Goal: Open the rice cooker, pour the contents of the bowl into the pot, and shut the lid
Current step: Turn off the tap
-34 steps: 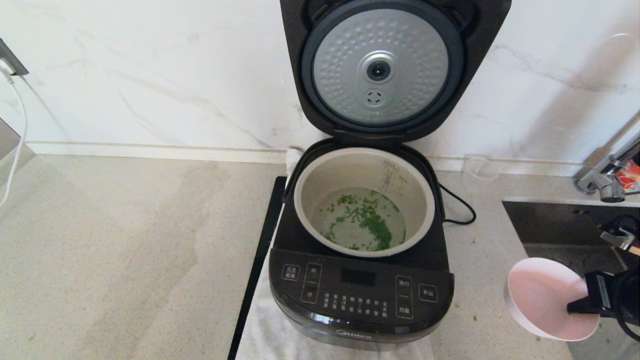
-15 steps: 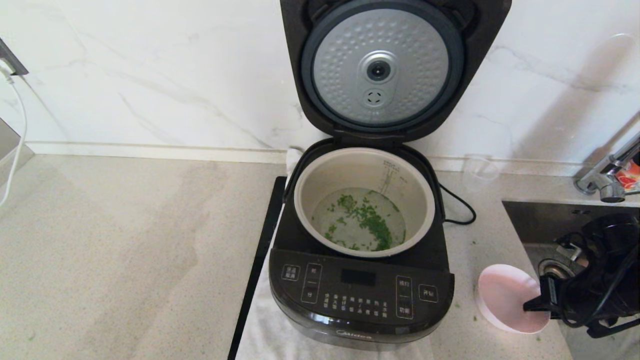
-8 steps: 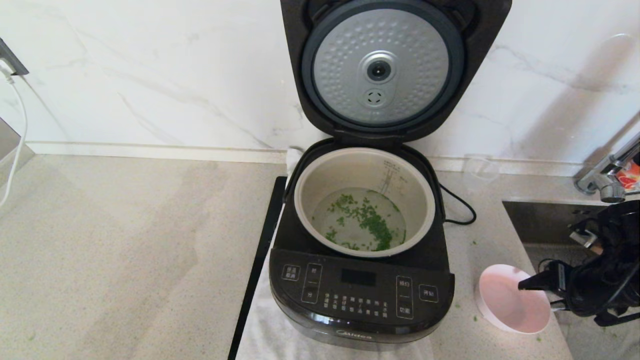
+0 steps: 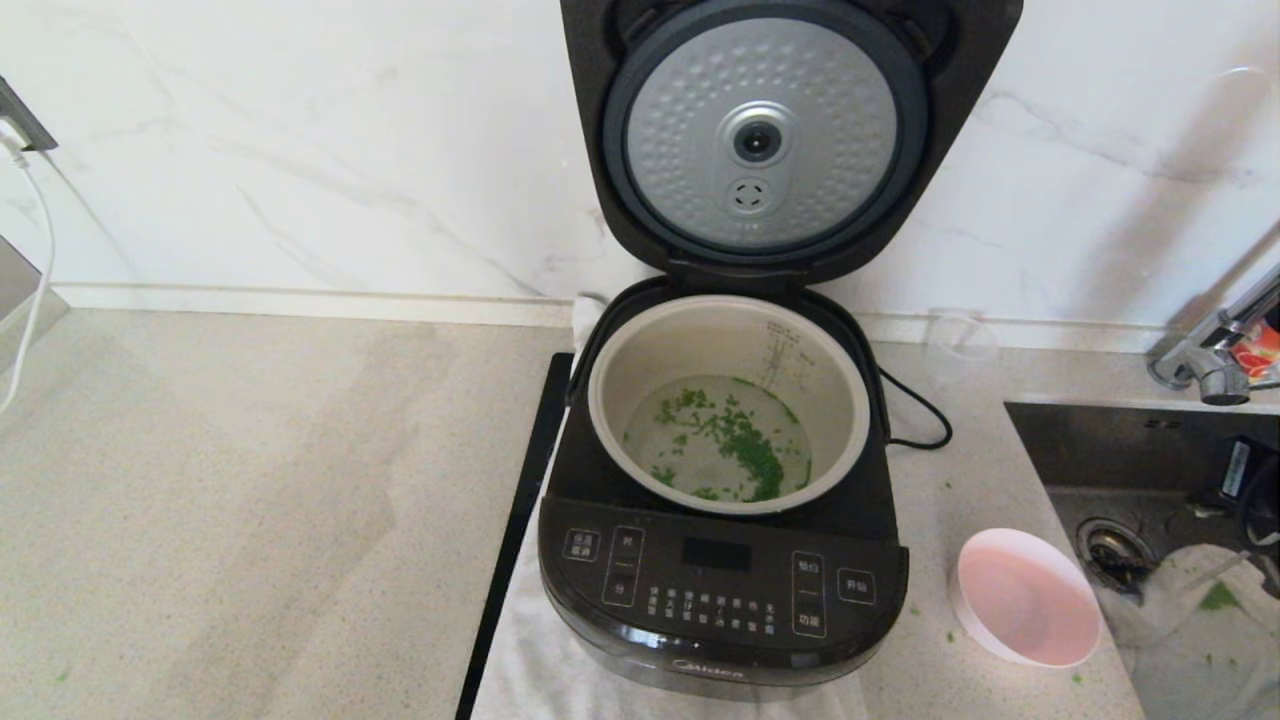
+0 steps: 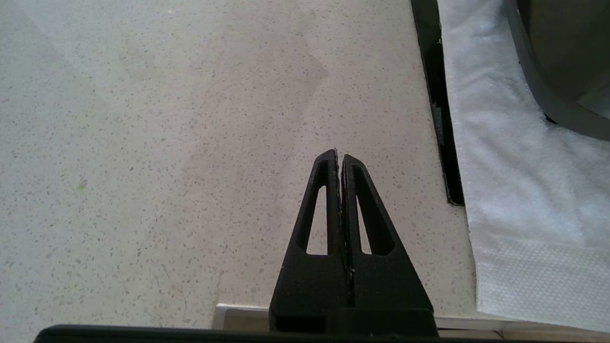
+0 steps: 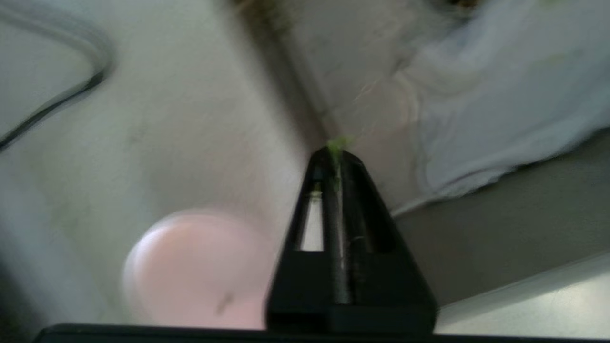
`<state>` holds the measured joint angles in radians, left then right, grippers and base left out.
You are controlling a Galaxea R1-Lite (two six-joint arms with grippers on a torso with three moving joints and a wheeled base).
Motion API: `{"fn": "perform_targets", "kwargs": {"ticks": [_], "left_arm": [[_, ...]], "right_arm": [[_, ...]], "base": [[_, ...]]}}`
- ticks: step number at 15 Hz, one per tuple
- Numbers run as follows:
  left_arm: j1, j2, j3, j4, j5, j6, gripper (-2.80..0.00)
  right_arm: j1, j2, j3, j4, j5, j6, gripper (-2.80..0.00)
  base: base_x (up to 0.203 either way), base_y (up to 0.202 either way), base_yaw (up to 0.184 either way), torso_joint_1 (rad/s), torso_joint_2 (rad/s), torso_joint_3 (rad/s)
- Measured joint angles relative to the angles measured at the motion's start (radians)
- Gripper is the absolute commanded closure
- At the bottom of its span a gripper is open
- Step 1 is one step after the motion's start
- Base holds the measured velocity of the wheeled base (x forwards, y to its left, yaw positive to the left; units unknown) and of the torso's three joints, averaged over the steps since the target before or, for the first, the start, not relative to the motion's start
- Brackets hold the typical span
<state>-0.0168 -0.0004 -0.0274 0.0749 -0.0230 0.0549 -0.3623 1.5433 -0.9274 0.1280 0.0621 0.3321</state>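
Note:
The black rice cooker [image 4: 722, 590] stands open, its lid [image 4: 765, 140] raised against the wall with the dimpled silver plate facing me. The pot [image 4: 728, 400] holds water with chopped green bits [image 4: 735, 440] floating in it. The pink-lined bowl [image 4: 1028, 597] sits upright and empty on the counter to the right of the cooker, also seen as the bowl [image 6: 190, 267]. My right gripper [image 6: 336, 152] is shut above the sink edge, apart from the bowl, with a green scrap stuck at its tips. My left gripper [image 5: 339, 155] is shut over bare counter left of the cooker.
A sink [image 4: 1150, 470] with a white cloth [image 4: 1200, 600] and drain lies right of the bowl, a faucet [image 4: 1215, 350] behind it. A clear plastic cup [image 4: 960, 340] and power cord [image 4: 915, 410] sit behind the cooker. A white towel [image 5: 514, 166] and black strip [image 4: 515, 530] lie under and beside it.
My right gripper lowered the tilted bowl onto the counter, let go of it and drew back to the right, to the edge of the head view. The bowl now rests upright.

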Motion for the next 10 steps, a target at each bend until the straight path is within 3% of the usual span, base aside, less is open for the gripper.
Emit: {"fn": "perform_targets", "kwargs": {"ticks": [6,10], "left_arm": [[0.000,0.000,0.000,0.000,0.000,0.000,0.00],[0.000,0.000,0.000,0.000,0.000,0.000,0.00]], "right_arm": [[-0.071,0.178,0.003,-0.309,-0.344,-0.011,0.00],[-0.101,0.273,-0.021,-0.402,-0.440,-0.020,0.00]], "base": [[0.000,0.000,0.000,0.000,0.00,0.000],[0.000,0.000,0.000,0.000,0.00,0.000]]}}
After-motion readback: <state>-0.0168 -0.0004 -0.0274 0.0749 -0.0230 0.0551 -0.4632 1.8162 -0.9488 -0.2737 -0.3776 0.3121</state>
